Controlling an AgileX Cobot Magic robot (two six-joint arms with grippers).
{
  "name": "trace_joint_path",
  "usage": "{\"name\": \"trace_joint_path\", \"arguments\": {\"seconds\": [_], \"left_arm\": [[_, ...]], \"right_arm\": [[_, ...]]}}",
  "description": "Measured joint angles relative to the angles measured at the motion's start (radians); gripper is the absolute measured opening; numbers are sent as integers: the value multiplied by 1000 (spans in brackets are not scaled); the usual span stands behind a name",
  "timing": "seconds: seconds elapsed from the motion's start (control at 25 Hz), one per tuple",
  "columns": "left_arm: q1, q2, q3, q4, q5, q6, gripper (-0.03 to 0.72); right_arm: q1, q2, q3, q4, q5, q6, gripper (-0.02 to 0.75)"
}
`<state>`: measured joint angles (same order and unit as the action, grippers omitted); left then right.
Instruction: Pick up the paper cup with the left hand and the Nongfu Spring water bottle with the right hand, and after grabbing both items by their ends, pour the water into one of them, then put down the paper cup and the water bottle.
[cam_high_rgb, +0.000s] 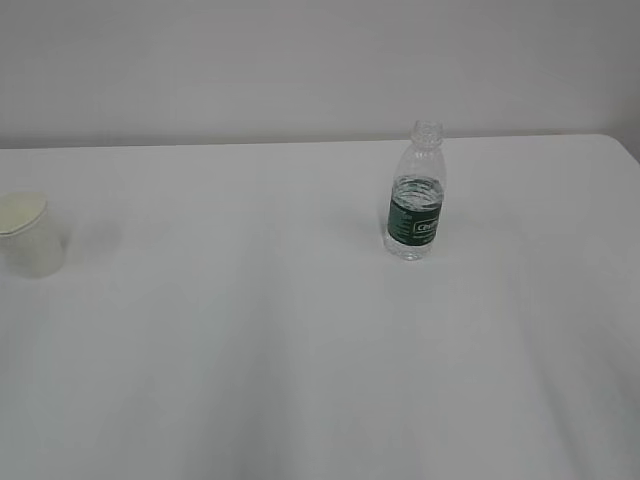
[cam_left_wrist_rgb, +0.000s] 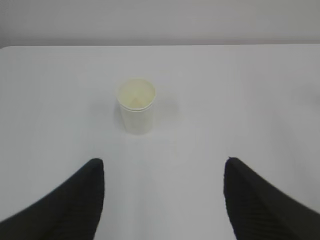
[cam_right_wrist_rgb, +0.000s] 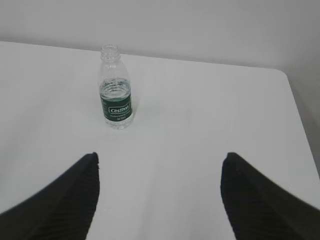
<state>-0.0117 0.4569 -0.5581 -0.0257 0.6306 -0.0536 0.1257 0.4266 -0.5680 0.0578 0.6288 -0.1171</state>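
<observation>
Ahead of the left hand (cam_left_wrist_rgb: 162, 200), slightly left of its centre line, the paper cup (cam_left_wrist_rgb: 136, 105) stands upright on the white table (cam_left_wrist_rgb: 250, 100), well apart from the spread, empty fingers. Ahead of the right hand (cam_right_wrist_rgb: 160, 200), and also off to its left, the C'estbon water bottle (cam_right_wrist_rgb: 116, 90) stands capless with water (cam_right_wrist_rgb: 115, 90) up to about its shoulder; those jaws too are spread with nothing between them. Nothing is grasped yet, so the approach seems to be the step in hand. Next, each hand likely needs to advance, shift left, and close around its object.
</observation>
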Motion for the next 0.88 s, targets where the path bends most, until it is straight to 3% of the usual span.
{"name": "trace_joint_path", "arguments": {"seconds": [0.88], "left_arm": [[0, 339, 0, 0, -329, 0, 525]], "right_arm": [[0, 330, 0, 2, -273, -89, 573]]}}
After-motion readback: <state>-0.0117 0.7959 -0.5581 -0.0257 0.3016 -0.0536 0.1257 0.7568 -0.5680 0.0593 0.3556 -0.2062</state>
